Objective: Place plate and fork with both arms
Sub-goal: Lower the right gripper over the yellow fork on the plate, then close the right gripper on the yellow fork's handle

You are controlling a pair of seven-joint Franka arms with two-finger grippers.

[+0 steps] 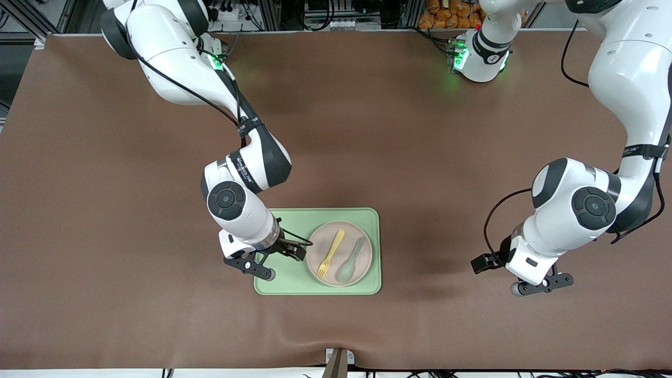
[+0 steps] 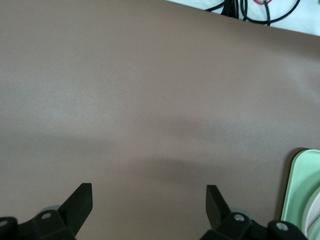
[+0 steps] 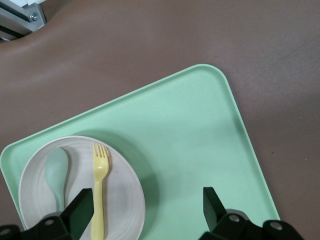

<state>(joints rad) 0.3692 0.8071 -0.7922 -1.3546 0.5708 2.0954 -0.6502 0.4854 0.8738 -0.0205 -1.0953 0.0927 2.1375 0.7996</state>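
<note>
The off-white plate (image 1: 363,247) lies on a light-green tray (image 1: 294,218). The pale-yellow fork (image 1: 331,253) lies in the plate beside a grey-green spoon (image 1: 350,260). My right gripper (image 1: 291,249) is open and empty, well above the tray's bare part at the plate's rim toward the right arm's end. In the right wrist view the plate (image 3: 120,192), fork (image 3: 100,190) and spoon (image 3: 56,172) show by the open right gripper (image 3: 147,207), one fingertip (image 3: 82,205) over the plate. My left gripper (image 1: 485,261) is open and empty over bare table; the left wrist view shows it (image 2: 148,200).
The brown table mat (image 1: 157,157) spreads wide on all sides of the tray. The tray's edge (image 2: 302,190) shows at the border of the left wrist view. Cables and boxes lie along the table edge by the arm bases (image 1: 446,16).
</note>
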